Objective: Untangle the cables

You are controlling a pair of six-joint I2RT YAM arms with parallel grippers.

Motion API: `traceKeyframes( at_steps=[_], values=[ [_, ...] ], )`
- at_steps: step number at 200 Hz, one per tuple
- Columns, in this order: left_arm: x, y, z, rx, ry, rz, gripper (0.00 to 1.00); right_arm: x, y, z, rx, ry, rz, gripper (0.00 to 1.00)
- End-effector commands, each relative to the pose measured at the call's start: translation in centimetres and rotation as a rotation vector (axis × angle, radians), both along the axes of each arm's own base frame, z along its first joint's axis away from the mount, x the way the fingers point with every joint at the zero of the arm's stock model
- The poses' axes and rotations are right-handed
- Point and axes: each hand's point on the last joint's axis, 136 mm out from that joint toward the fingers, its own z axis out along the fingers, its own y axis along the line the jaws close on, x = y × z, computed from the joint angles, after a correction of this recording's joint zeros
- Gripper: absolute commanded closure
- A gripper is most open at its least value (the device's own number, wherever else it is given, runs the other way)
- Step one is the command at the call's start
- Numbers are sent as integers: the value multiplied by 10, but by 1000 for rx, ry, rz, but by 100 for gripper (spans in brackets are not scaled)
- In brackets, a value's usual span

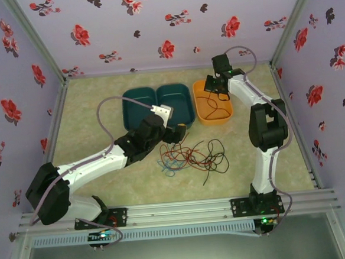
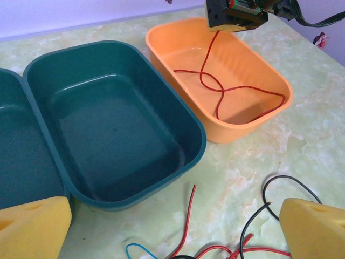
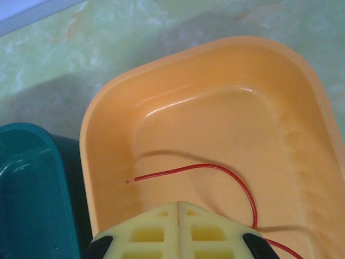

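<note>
Status: right gripper [image 1: 218, 83] sits over the orange bin [image 1: 204, 114] with its pads pressed flat together. It is clamped on one red cable [image 2: 214, 86], as far as I can judge from the strand running straight up into the fingers. That strand drops into the bin and loops across its floor. One free end lies near the bin wall in the right wrist view.

Left gripper [image 1: 177, 128] has its jaws wide apart and holds nothing. It hovers at the far edge of the heap, just beside the teal bins [image 1: 140, 108].

Other cables [image 1: 192, 155] — red, black, blue — lie in a loose overlapping heap on the table [image 1: 88, 111], between the two arms.

Handling, my read:
- Thin, light and floppy, with almost no stiffness.
- Insulation is probably slick, so a shallow pinch could slip.
- Loops look springy and crossed, so pulling one likely drags its neighbours.

Grab point: a free end or an outer loop, not the middle of the heap. The left wrist view offers a loose red end and a black loop — both look reachable.
</note>
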Motion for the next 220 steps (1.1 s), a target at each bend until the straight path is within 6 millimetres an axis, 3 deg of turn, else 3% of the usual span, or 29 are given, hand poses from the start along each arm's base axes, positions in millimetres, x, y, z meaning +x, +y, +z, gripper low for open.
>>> traceKeyframes(
  at_steps=[1, 74, 129, 171, 220],
  values=[
    [9, 4, 11, -23, -9, 45, 0, -2, -6, -2, -28, -6, -18, 100],
    [12, 8, 12, -30, -7, 64, 0, -5, 2, -32, -63, 40, 8, 100],
    [14, 10, 13, -34, -8, 72, 0, -6, 10, -43, -121, 59, 37, 100],
    [14, 12, 12, -38, -2, 79, 0, -7, 11, -37, -141, 51, 44, 100],
    [14, 14, 12, -44, -1, 84, 0, -11, 11, -18, -159, 27, 52, 76]
  ],
)
